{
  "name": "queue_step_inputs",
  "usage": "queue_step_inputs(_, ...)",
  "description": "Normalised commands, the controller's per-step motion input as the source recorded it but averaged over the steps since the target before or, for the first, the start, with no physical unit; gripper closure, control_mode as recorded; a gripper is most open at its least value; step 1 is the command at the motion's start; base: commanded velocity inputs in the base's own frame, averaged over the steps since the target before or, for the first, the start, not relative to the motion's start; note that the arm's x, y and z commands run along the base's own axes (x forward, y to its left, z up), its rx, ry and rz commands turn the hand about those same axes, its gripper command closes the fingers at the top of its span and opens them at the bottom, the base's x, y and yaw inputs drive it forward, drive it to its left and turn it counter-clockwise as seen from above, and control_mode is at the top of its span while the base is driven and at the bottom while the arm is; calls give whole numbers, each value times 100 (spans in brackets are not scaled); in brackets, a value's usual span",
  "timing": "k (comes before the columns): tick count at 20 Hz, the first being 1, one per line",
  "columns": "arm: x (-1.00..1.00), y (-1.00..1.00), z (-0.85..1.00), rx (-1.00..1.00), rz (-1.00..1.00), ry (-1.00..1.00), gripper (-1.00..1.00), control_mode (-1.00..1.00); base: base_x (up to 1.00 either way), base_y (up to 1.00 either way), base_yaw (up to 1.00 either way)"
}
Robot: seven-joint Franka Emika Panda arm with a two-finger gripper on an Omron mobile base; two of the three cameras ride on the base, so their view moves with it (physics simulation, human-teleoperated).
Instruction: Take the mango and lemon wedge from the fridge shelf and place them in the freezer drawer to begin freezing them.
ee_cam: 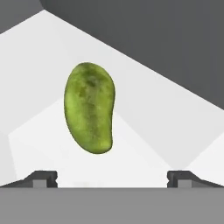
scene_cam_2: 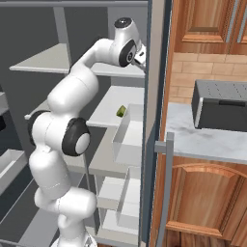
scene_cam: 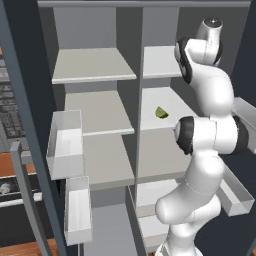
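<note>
The mango (ee_cam: 89, 113), smooth and yellow-green, lies on a bright-white fridge shelf (ee_cam: 144, 135) straight ahead in the hand view. My gripper (ee_cam: 113, 178) is open just short of it, the fingertips (ee_cam: 43, 177) wide apart and touching nothing. From the base, my hand (scene_cam_2: 138, 56) reaches over the upper right shelf (scene_cam: 159, 61), and the arm hides the mango. One shelf lower (scene_cam: 167, 102), the small lemon wedge (scene_cam: 161, 113) (scene_cam_2: 121, 111) rests alone. I cannot tell which low box is the freezer drawer.
Translucent door bins (scene_cam: 65, 145) (scene_cam: 78, 210) hang on the left door, and another bin (scene_cam_2: 128, 136) sits on the right door. Pale drawers (scene_cam: 150, 194) fill the bottom of the right column. A counter with a dark appliance (scene_cam_2: 221, 106) stands to the right.
</note>
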Motion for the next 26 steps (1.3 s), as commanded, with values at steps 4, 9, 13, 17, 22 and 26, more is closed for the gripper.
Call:
queue_step_inputs(4, 46, -11, -18, 0, 0, 0, -100, -100, 0, 0, 0)
queue_step_inputs(9, 49, -7, -16, 0, 0, 0, -100, -100, 0, 0, 0)
queue_step_inputs(13, 38, -3, -38, -1, 0, 0, -100, -100, 0, 0, 0)
queue_step_inputs(17, 30, 0, -72, -8, 1, 2, 100, -100, 0, 0, 0)
queue_step_inputs(22, 18, 3, -89, -13, 5, -1, 100, -100, 0, 0, 0)
queue_step_inputs(26, 12, 1, -51, -1, 9, -5, 100, -100, 0, 0, 0)
